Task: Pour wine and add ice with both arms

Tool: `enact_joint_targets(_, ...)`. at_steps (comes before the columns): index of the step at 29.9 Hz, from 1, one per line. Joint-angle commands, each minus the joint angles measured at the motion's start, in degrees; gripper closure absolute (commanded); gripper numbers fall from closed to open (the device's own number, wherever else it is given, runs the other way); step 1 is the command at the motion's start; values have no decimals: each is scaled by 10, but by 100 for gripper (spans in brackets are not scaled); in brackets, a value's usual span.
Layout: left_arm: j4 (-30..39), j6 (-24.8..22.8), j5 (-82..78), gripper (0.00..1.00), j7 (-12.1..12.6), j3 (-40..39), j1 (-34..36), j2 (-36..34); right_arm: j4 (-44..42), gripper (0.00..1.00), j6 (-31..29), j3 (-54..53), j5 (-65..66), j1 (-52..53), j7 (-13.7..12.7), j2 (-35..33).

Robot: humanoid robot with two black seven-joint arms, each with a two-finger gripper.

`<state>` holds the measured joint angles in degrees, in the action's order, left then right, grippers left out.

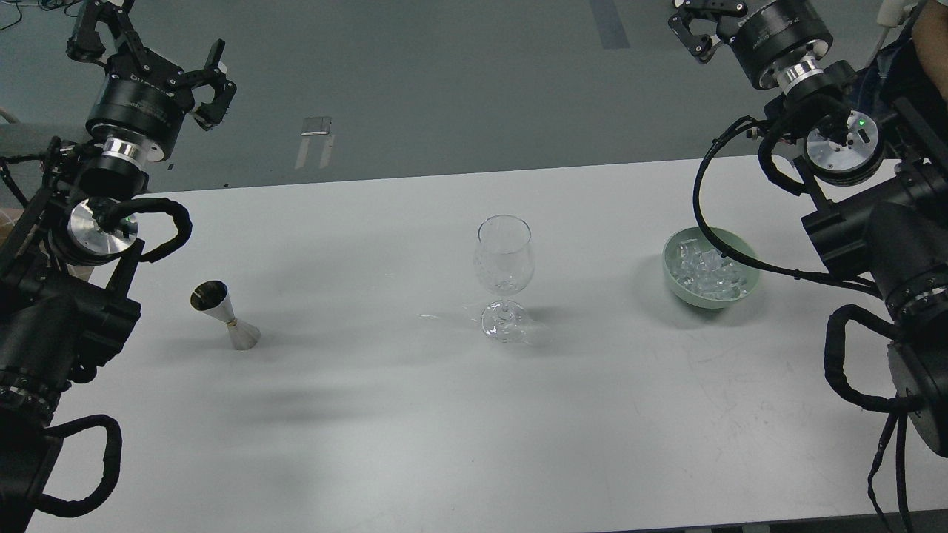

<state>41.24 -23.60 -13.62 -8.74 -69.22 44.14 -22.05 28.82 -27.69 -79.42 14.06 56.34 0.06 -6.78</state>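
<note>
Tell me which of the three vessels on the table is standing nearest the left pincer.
The metal jigger. It stands at the table's left side, closest to the left pincer; the wine glass is central and the green bowl sits far right.

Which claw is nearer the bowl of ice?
Right. The right claw is raised beyond the table's far edge, above the green bowl of ice. The left claw is raised far across on the opposite side.

Both arms, the left arm (pixel 52 296) and the right arm (pixel 881 244), are black and chunky, with shiny silver round caps, thick black looping cables, little green lights, and black claw hands at the ends.
</note>
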Motion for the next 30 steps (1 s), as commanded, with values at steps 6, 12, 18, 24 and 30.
enact_joint_targets(6,64,7,2,2,4,-6,-37,-18,0,0,3,-2,0,-23,0,-9)
enact_joint_targets(12,140,14,10,2,3,-6,-99,-55,1,0,3,-9,-1,-34,0,-21)
enact_joint_targets(18,229,27,110,2,4,-14,-184,-127,3,0,0,-9,-1,-35,1,-27)
enact_joint_targets(24,434,78,152,2,4,-84,-343,-189,3,0,0,-10,-1,-36,1,-27)
enact_joint_targets(30,541,73,177,2,21,-174,-510,-215,11,0,1,-9,-1,-37,1,-31)
